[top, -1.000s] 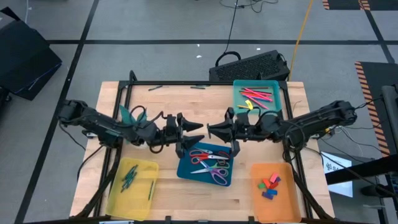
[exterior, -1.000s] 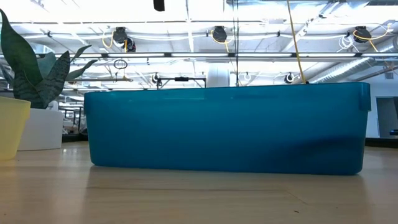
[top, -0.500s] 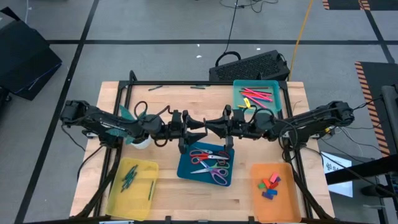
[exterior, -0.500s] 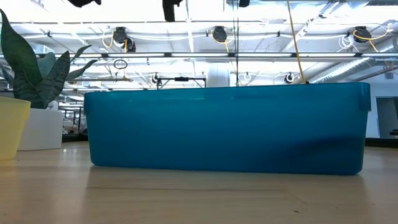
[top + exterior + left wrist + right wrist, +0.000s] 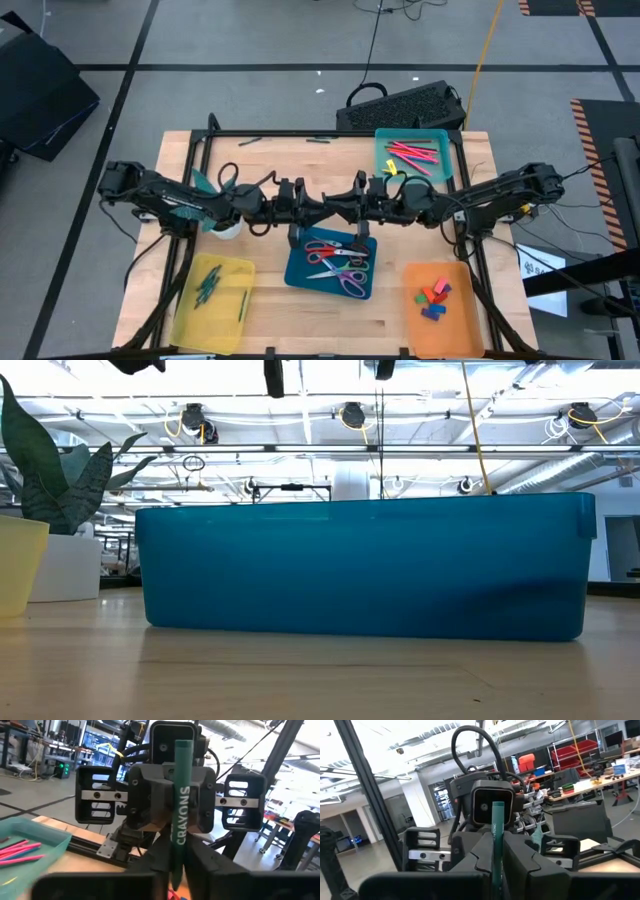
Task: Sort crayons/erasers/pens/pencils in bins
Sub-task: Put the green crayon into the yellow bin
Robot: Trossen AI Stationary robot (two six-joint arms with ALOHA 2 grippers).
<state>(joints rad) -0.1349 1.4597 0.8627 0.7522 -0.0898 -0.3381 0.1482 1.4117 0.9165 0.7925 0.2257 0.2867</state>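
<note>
A green crayon [image 5: 179, 810] printed "CRAYONS" stands upright between my two grippers. They meet tip to tip above the table's middle, just beyond the dark blue bin [image 5: 330, 265]. My left gripper [image 5: 318, 208] reaches in from the left and my right gripper [image 5: 337, 208] from the right, both level and both shut on the crayon. The erasers [image 5: 432, 296] lie in the orange bin [image 5: 440, 335]. The yellow bin [image 5: 185, 315] holds green sticks and the teal bin [image 5: 385, 165] holds pink and red sticks. My left gripper pinches the crayon's lower part [image 5: 178, 862] between its two fingers, coming level from the table's left and lying across the crayon. The crayon stands upright, lifted clear of the table. My right gripper pinches the same crayon [image 5: 497, 845] between its two fingers, level from the table's right and across it; the crayon's upper end [image 5: 497, 810] sticks up above the fingers.
The dark blue bin holds several scissors [image 5: 338, 262] right below the grippers, and its wall [image 5: 360, 565] fills the low view. A potted plant [image 5: 215, 190] stands under the left arm. A black frame [image 5: 300, 133] runs along the table's far edge.
Both grippers have closed in on each other above the table's middle: the left has gone toward the right edge, the right toward the left edge, until their tips meet.
</note>
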